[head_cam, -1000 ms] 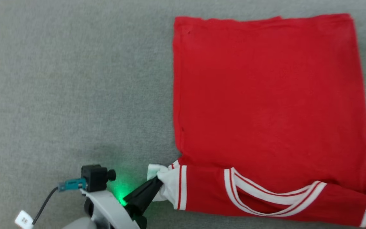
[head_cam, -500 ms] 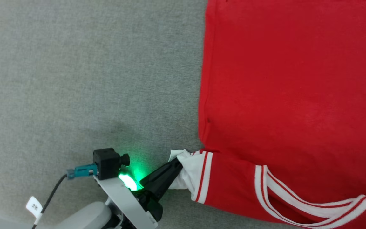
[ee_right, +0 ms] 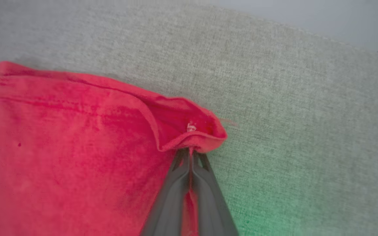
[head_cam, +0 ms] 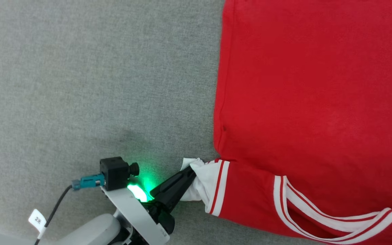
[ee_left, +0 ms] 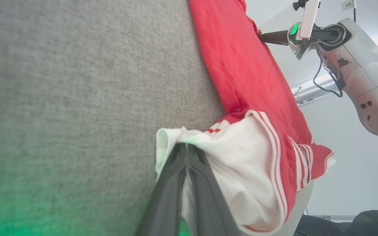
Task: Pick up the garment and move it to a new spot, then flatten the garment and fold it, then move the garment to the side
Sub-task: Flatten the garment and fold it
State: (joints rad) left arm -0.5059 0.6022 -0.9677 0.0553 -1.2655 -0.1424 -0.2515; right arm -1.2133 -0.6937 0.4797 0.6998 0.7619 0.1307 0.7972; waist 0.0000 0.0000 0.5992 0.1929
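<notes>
The garment point(head_cam: 305, 85) lies folded and back side up on the grey cloth surface, its striped neckline point(head_cam: 332, 217) at the lower right of the head view. My left gripper point(head_cam: 191, 170) is shut on the garment's white sleeve end point(ee_left: 228, 164), which bunches around the dark fingers point(ee_left: 189, 183). In the right wrist view my right gripper point(ee_right: 190, 152) is shut on a red corner of the garment point(ee_right: 192, 134), lifting it slightly. The left wrist view catches the right gripper point(ee_left: 261, 35) at the garment's far edge.
The grey fabric-covered surface point(head_cam: 80, 85) stretches to the left of the garment. Green light from the wrist glows on the cloth point(head_cam: 148, 177). A pale wall and the right arm's forearm point(ee_left: 356, 55) show beyond the table in the left wrist view.
The head camera has shifted, so the garment sits further right and larger in view. My left gripper stays shut on the white sleeve end.
</notes>
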